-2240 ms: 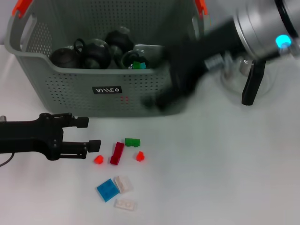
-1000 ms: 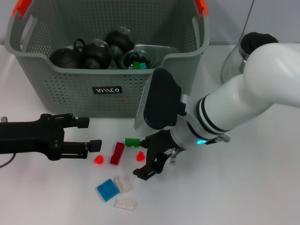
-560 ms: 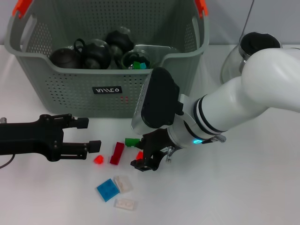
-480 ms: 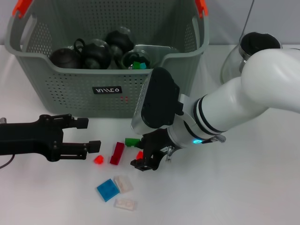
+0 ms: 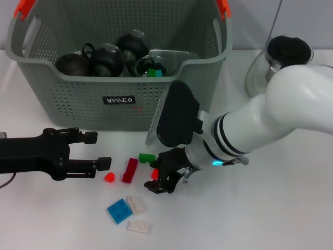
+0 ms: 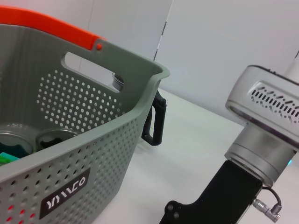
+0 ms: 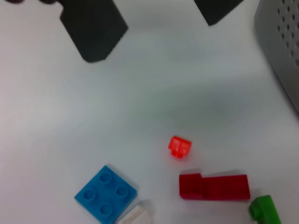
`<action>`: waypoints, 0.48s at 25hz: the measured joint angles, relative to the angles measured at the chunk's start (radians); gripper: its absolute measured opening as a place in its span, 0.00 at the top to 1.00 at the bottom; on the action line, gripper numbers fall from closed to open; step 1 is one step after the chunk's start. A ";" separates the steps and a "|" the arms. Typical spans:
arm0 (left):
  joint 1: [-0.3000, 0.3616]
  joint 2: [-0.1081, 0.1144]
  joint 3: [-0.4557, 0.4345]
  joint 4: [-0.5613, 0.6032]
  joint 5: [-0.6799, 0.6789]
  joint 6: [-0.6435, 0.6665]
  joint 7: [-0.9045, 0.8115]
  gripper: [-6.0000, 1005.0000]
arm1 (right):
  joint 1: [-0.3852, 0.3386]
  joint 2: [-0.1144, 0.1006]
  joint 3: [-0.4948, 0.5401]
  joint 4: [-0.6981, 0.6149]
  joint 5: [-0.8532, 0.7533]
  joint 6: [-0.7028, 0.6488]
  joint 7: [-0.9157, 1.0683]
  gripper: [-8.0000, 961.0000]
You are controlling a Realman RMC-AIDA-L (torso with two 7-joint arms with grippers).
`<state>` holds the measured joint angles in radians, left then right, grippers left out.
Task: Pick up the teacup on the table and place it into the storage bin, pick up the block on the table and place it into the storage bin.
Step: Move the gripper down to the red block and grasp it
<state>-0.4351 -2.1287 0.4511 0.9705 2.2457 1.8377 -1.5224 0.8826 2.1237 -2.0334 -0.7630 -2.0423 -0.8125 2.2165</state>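
Nearest the robot, on the smooth white table (image 5: 291, 208): a flat white studded brick (image 5: 139, 227), then a blue square plate (image 5: 119, 211) with four round studs, touching a second pale brick (image 5: 137, 203) beside it.

Next row back: a small bright red block (image 5: 109, 177), glossy plastic, just beside the left gripper's near finger. A dark red oblong brick (image 5: 130, 170), stepped at one end, lies at a slant. A green brick (image 5: 146, 157) sits just behind it. Another small red block (image 5: 154, 173) shows partly under the right gripper.

Right gripper (image 5: 162, 182): black, matte, low over the table at that partly hidden red block, fingers pointing down with a narrow gap. Cannot tell whether they pinch the block or only straddle it. White rounded forearm with dark bands behind it.

Left gripper (image 5: 99, 151): black, angular, held nearly level well above the table, its two straight fingers spread apart with nothing between them.

Behind: the storage bin (image 5: 78, 99), grey-green plastic, walls perforated in regular rows of round holes, rounded rim, orange-red handle tops, black label with white letters. Inside it are round dark glossy teapots (image 5: 106, 58) and a clear vessel holding green and blue pieces.

Farthest, right of the bin: a glass jug (image 5: 273, 60), clear and rounded, with a dark mouth.
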 joint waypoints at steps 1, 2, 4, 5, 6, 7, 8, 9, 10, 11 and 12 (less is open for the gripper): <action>0.000 0.000 0.000 -0.001 0.000 0.000 0.001 0.16 | 0.000 0.000 -0.003 0.004 0.006 0.004 0.000 0.47; 0.000 0.000 0.000 -0.001 0.000 0.000 0.001 0.16 | 0.000 0.000 -0.005 0.007 0.012 0.007 0.000 0.47; 0.000 0.000 0.000 -0.001 0.000 0.000 0.002 0.16 | -0.002 -0.001 -0.005 0.008 0.018 0.013 0.000 0.47; 0.000 0.000 0.000 -0.001 0.000 0.000 0.002 0.16 | -0.004 -0.001 -0.006 0.009 0.022 0.014 0.000 0.48; 0.000 0.000 0.000 -0.001 0.000 0.000 0.002 0.16 | -0.004 -0.001 -0.006 0.009 0.022 0.014 0.000 0.48; -0.001 0.000 0.000 -0.001 0.000 0.000 0.002 0.16 | -0.004 -0.001 -0.006 0.010 0.025 0.014 0.000 0.48; -0.001 0.000 0.000 -0.001 0.000 0.000 0.003 0.16 | -0.004 -0.001 -0.006 0.011 0.027 0.014 0.000 0.50; -0.001 0.000 0.000 -0.001 0.000 0.000 0.003 0.16 | -0.004 -0.001 -0.006 0.011 0.027 0.013 0.000 0.52; -0.001 0.000 0.000 -0.001 0.000 0.000 0.002 0.16 | -0.004 -0.001 -0.006 0.011 0.028 0.012 0.000 0.54; 0.000 0.000 -0.001 -0.001 0.000 0.000 0.002 0.16 | -0.005 -0.001 -0.006 0.011 0.028 0.009 0.000 0.56; 0.000 0.000 -0.001 -0.001 0.000 0.000 0.003 0.16 | -0.005 -0.001 -0.006 0.011 0.028 0.007 0.000 0.58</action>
<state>-0.4352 -2.1292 0.4502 0.9694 2.2457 1.8377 -1.5199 0.8779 2.1222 -2.0389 -0.7518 -2.0140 -0.8055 2.2165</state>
